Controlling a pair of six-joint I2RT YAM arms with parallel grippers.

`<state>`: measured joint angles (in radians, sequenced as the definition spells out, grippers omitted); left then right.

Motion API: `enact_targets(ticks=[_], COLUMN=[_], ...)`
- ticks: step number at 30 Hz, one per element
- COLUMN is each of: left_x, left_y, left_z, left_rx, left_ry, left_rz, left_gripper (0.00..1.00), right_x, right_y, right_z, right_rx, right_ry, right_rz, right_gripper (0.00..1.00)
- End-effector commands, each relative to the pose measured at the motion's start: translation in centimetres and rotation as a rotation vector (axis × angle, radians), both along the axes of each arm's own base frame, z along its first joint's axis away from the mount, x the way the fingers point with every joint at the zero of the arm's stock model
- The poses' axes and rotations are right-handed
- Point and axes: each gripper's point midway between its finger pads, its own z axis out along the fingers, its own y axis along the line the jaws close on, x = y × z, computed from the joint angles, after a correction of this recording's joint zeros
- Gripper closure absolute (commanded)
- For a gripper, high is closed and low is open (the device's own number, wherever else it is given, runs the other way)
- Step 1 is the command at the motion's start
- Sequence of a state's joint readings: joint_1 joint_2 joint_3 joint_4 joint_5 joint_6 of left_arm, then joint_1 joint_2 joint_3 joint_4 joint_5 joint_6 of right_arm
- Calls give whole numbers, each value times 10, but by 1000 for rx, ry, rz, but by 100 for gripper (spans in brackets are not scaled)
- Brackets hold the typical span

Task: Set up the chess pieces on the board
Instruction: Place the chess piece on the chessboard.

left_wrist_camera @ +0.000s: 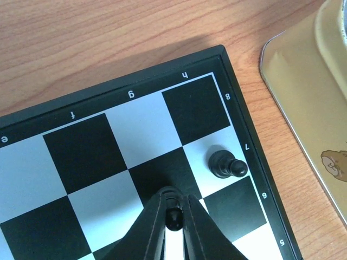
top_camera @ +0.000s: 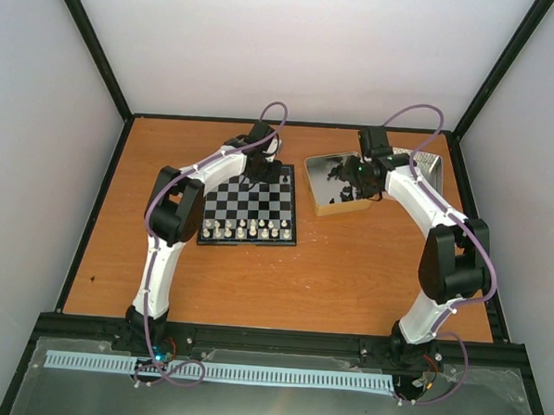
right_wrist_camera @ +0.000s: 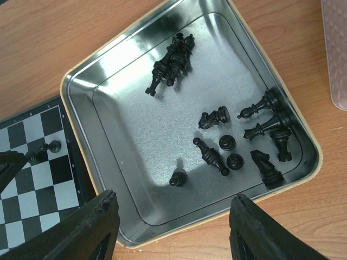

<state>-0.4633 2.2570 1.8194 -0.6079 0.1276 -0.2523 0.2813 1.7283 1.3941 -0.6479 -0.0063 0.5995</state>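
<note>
The board point(top_camera: 250, 206) lies left of centre; its far right corner shows in the left wrist view point(left_wrist_camera: 135, 130). My left gripper point(left_wrist_camera: 173, 214) is shut on a black pawn point(left_wrist_camera: 173, 216) just above the board's far right part. Another black pawn point(left_wrist_camera: 226, 164) stands on the square by the "7" mark. My right gripper point(right_wrist_camera: 171, 227) is open and empty above the near edge of a metal tin point(right_wrist_camera: 103, 108). Several black chess pieces point(right_wrist_camera: 217, 146) lie and stand in the tin, one pawn point(right_wrist_camera: 177, 177) nearest the gripper.
White pieces point(top_camera: 248, 229) fill the board's near two rows. Another object stands right of the tin point(top_camera: 326, 203). A pale pink container edge point(right_wrist_camera: 335, 49) shows at the right wrist view's upper right.
</note>
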Motion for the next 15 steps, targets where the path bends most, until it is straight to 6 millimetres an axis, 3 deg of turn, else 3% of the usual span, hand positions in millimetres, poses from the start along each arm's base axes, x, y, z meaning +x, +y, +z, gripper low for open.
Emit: enact_targets(ticks=[1,4,10,15], left_x=[4,7,10,15], left_y=[-9,-10,-11,-4], left_z=[2,9,16,46], left_rx=[-16,-24,-29,-31], left_ry=[5,-10,-18,-83], left_rz=[-2,4,14,30], left_gripper=[86,77,73,68], right_x=[8,8,9,11], right_y=[-2,-2,-2,-4], right_z=[7,7,7,7], right_rx=[-30,-35,-38,-55], right_ry=[-23,-19,-16,-13], right_rz=[1,7,4,7], right_gripper=[44,44,44,44])
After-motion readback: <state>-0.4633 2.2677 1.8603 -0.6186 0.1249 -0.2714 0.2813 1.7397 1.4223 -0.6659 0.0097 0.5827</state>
